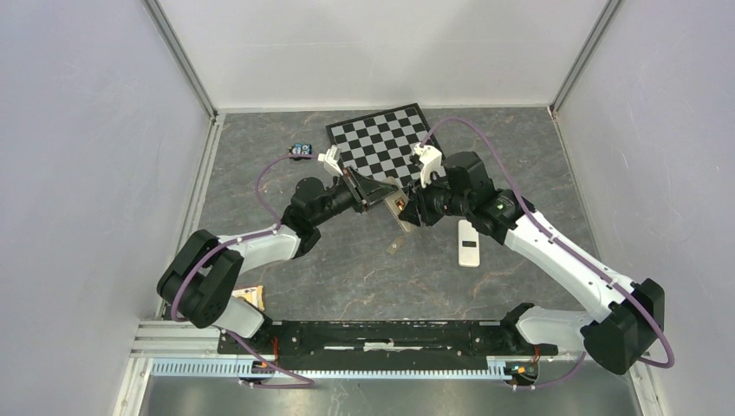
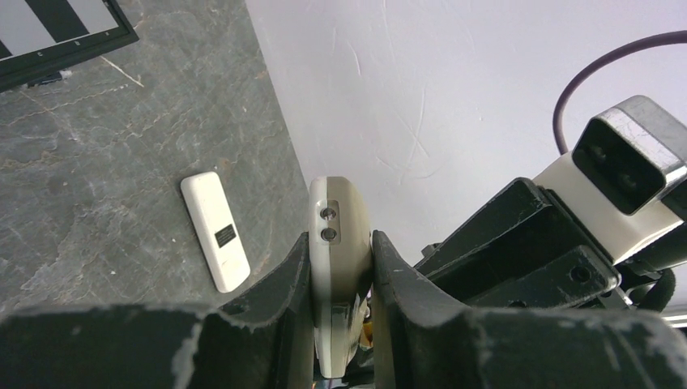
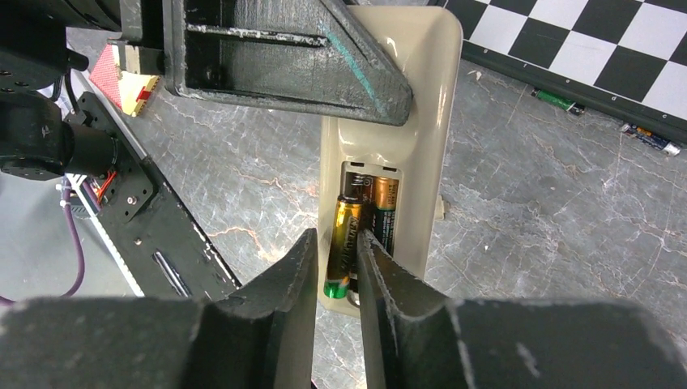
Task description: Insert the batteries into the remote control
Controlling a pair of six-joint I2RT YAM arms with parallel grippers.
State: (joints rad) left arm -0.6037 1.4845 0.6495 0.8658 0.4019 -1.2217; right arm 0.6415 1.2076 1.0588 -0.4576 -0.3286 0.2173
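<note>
My left gripper (image 2: 340, 267) is shut on the remote control (image 2: 339, 235) and holds it edge-on above the table. In the right wrist view the remote's tan back (image 3: 429, 97) faces the camera with its compartment open. One battery (image 3: 386, 211) lies in the compartment's right slot. A gold battery (image 3: 347, 215) sits in the left slot with its green end over the remote's end. My right gripper (image 3: 336, 243) is opening at this gold battery. In the top view both grippers, left (image 1: 368, 192) and right (image 1: 406, 208), meet at the remote (image 1: 397, 204) mid-table.
A plain white slab with a dark slot (image 1: 468, 243) lies on the table right of the grippers, also in the left wrist view (image 2: 215, 243). A checkerboard (image 1: 381, 139) lies behind. Two loose cells (image 3: 557, 100) (image 3: 648, 139) lie by its edge. A small piece (image 1: 394, 247) lies nearby.
</note>
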